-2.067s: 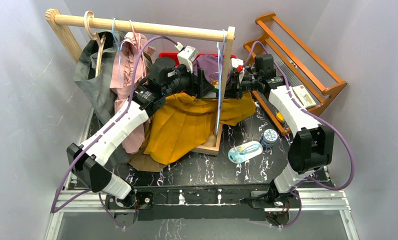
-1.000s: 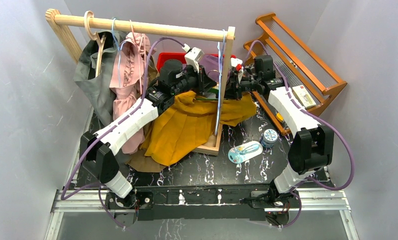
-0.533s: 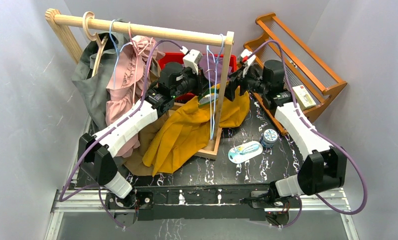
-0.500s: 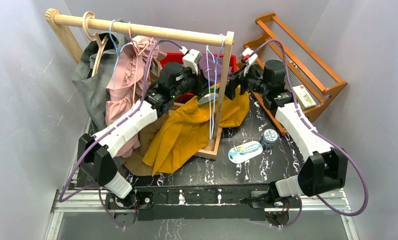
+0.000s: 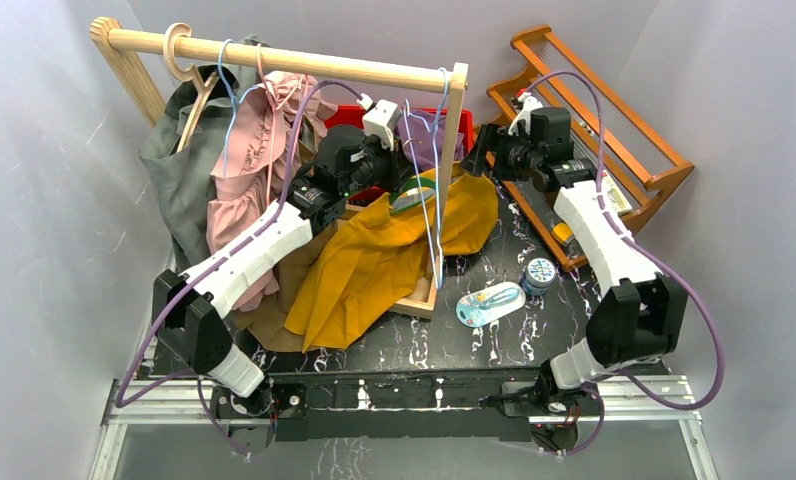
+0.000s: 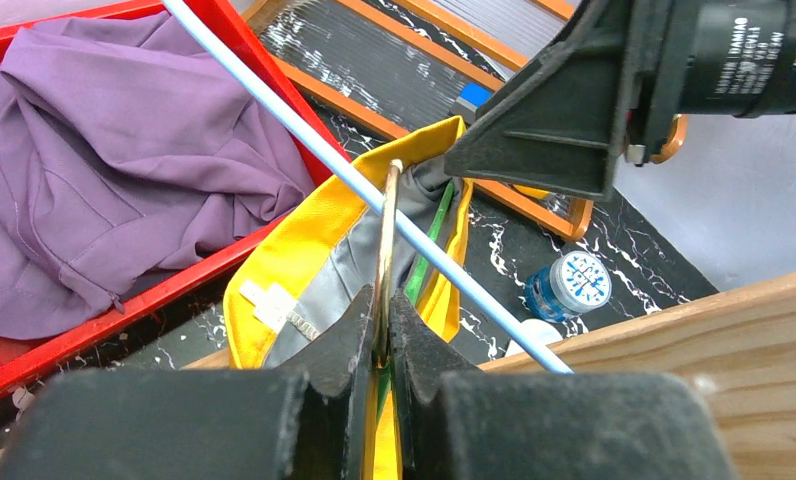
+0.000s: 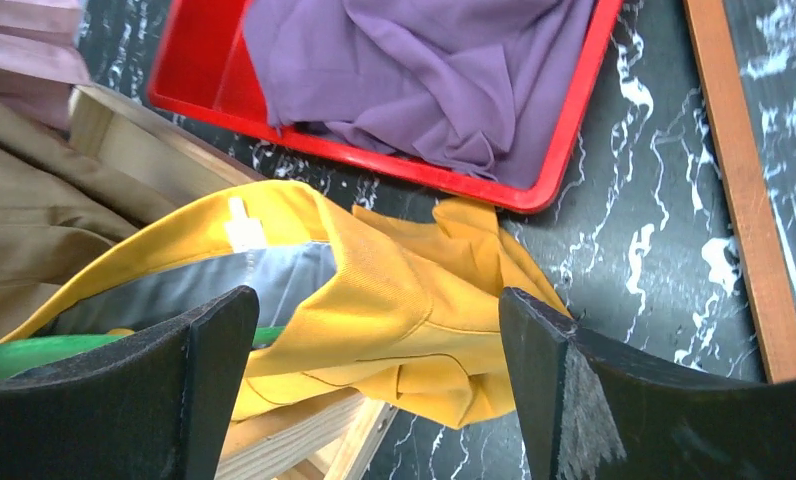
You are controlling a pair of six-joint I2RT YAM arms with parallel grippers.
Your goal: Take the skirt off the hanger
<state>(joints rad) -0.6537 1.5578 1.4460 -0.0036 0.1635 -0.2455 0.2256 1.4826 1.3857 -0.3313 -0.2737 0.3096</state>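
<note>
**1. Skirt, position and axis.** The mustard-yellow skirt [image 5: 374, 260] lies slumped on the black marbled desk [image 5: 494, 345] and over the near corner of the wooden rack base [image 5: 422, 296]. In the top view its long axis runs diagonally. The hem is at the near left and spreads flat. The waistband is at the far right, lifted off the desk.

**2. Left claw.** The left claw [image 6: 382, 325] is pressed together on a thin brass-coloured metal rod [image 6: 387, 240] that rises out of the waist opening. The green hanger [image 6: 429, 245] bar sits inside the waistband just beside this rod (whether the rod joins the bar is hidden by the fingers). A light blue wire hanger [image 6: 304, 135] crosses in front of the waistband.

**3. Right claw.** The right claw [image 7: 374, 300] stands spread to its full width and holds nothing. It hangs above the far-right end of the skirt.

**4. Skirt, appearance.** The waist gapes open and shows a grey lining [image 7: 204, 285] and a white label [image 7: 242, 232]. The cloth is creased and folded over itself at the far-right corner.

**5. Beyond the skirt.** A red bin [image 7: 564, 160] just past the waistband holds a purple garment [image 7: 424, 70].
</note>
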